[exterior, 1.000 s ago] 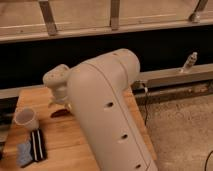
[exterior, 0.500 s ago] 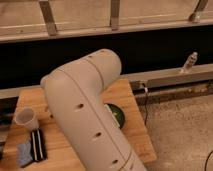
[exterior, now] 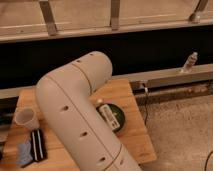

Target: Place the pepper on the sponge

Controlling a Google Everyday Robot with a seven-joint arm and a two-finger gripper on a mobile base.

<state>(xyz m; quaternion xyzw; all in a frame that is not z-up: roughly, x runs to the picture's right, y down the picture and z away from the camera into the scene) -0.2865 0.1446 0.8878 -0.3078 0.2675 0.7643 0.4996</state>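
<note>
Claw (exterior: 106,115), hidden behind the arm (exterior: 75,117), stands spread wide, holding nothing.

Dim, warm light from above; pale sheen along arm (exterior: 75,117); soft shadow beside it on table (exterior: 136,137); backdrop near black.

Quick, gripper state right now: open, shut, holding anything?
Gripper: out of view, hidden behind the big white arm above the wooden table; open or closed cannot be told, nor whether it holds anything.
</note>
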